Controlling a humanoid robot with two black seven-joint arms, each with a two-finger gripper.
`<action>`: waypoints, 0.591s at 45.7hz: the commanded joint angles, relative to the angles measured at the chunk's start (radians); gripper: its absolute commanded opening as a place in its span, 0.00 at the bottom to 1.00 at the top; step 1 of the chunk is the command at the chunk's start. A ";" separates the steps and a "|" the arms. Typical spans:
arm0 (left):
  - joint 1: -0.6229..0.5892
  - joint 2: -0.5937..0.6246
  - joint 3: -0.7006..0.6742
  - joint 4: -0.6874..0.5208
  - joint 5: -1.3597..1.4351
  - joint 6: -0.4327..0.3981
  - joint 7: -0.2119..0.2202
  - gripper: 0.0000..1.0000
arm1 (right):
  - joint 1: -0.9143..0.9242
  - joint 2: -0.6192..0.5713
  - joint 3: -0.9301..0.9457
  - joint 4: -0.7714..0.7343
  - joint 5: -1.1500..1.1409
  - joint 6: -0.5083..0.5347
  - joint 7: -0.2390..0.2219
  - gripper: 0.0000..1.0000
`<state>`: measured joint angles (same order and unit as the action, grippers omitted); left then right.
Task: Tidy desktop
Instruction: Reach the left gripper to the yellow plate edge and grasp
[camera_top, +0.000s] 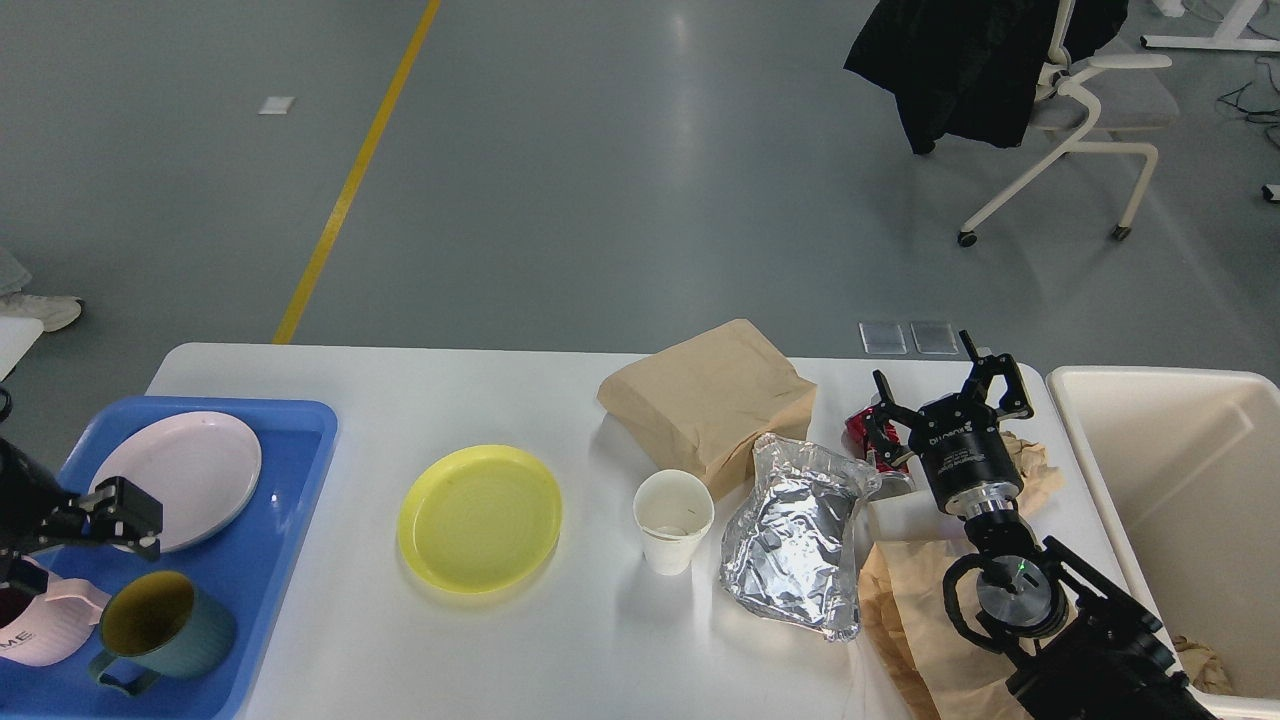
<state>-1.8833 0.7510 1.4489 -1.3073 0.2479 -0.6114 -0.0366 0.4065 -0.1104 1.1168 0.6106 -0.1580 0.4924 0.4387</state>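
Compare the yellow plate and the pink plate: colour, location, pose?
Colour: the yellow plate is bright yellow; the pink plate is pale pink.
Location: the yellow plate sits directly on the white desktop; the pink plate sits in the blue tray.
Occlusion: the yellow plate is fully visible; the left gripper overlaps the pink plate's lower edge.
Shared: both are round, upright and look empty.
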 joint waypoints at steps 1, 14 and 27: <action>-0.365 -0.152 0.212 -0.197 -0.131 0.001 -0.006 0.92 | 0.000 0.000 0.000 0.000 0.000 0.000 0.000 1.00; -0.658 -0.504 0.182 -0.431 -0.395 -0.008 -0.020 0.92 | 0.000 0.000 0.000 0.000 0.000 0.000 0.000 1.00; -0.838 -0.596 0.166 -0.454 -0.501 -0.156 -0.085 0.92 | 0.000 0.000 0.000 0.000 0.000 0.000 0.000 1.00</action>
<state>-2.6754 0.1676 1.6093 -1.7605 -0.2386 -0.7219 -0.0972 0.4065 -0.1105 1.1167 0.6105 -0.1580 0.4924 0.4387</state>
